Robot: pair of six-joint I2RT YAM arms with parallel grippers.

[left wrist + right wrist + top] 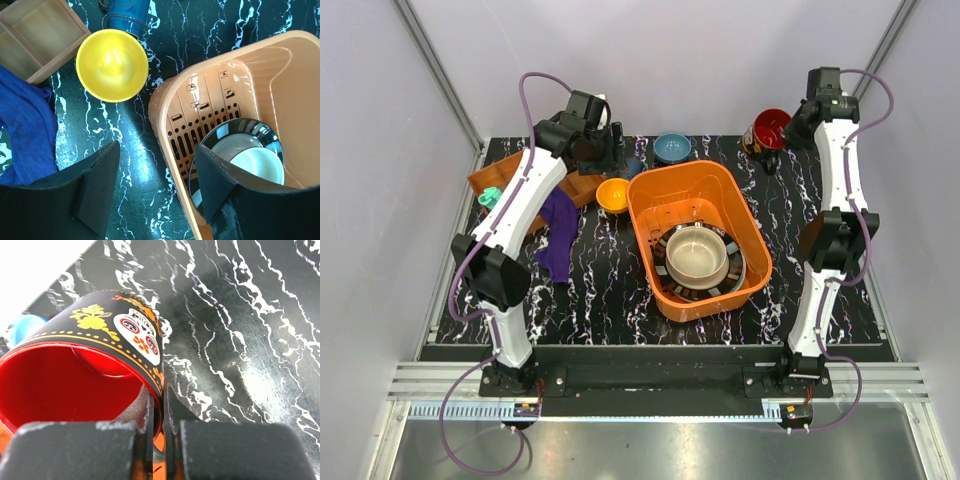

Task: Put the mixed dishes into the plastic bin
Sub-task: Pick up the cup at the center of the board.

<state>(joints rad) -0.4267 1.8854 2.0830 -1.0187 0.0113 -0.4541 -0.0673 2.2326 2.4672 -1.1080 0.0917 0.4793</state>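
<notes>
The orange plastic bin [650, 195] stands mid-table and holds a dark striped-rim plate [730, 285] with a beige bowl [696, 255] on it. An orange-yellow bowl [613, 194] sits just left of the bin, and a small blue bowl [671, 148] lies behind it. My left gripper [156, 160] hangs open over the tabletop beside the bin's wall [165, 105], with the yellow bowl [111, 65] ahead of it. At the back right, my right gripper [161, 395] is shut on the rim of the red mug [100, 340], one finger inside and one outside. The mug [770, 128] is tilted.
A purple cloth [558, 235] lies left of the bin. A brown compartment tray [500, 175] and a teal toy [490, 198] sit at the far left. A dark blue mug [127, 12] lies beyond the yellow bowl. Grey walls enclose the table.
</notes>
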